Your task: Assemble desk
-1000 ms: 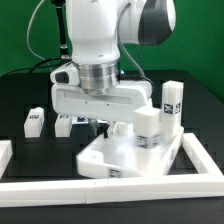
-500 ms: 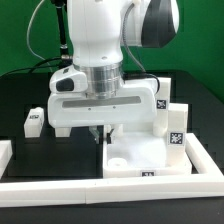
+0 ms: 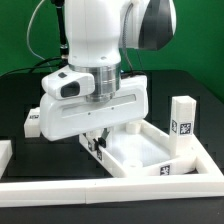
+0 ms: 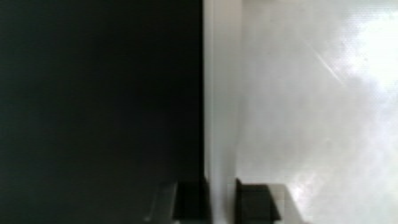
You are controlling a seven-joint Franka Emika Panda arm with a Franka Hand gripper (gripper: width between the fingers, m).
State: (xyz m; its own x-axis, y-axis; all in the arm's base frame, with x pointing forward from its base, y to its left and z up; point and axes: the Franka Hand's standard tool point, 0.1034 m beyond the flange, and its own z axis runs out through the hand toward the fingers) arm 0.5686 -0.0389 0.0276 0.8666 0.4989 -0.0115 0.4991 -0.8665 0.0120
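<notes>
Pinching narrowly with the gripper (image 4: 221, 203): one fingertip on each face of the thin raised wall of the tabletop (image 4: 219, 90), seemingly touching it on both sides. Gripping that wall at the tray's end toward the exterior view's left, with the wrist pointing straight down and the black table (image 3: 25, 165) just outside the rim. Holding it flat on that table, open side up, near the front rail (image 3: 100, 187) and toward the exterior view's right.

Probably sliding or steadying the tabletop by its rim rather than fitting a part, judging by nothing else sitting between the fingers. Showing, at the tray's corner on the exterior view's right, the upright leg (image 3: 182, 122), tag facing the camera; not possible to tell whether seated in its socket or merely set there. Calling next, most likely, for turning the tray further by its rim, then letting go, lifting clear without tipping the tray, and reaching for the loose leg (image 3: 33, 122), well apart on the exterior view's left.

Counting one tabletop, two legs in sight, and three stretches of rail, including the short rail (image 3: 4, 152) at the picture's edge; further legs possibly hiding behind the arm.
</notes>
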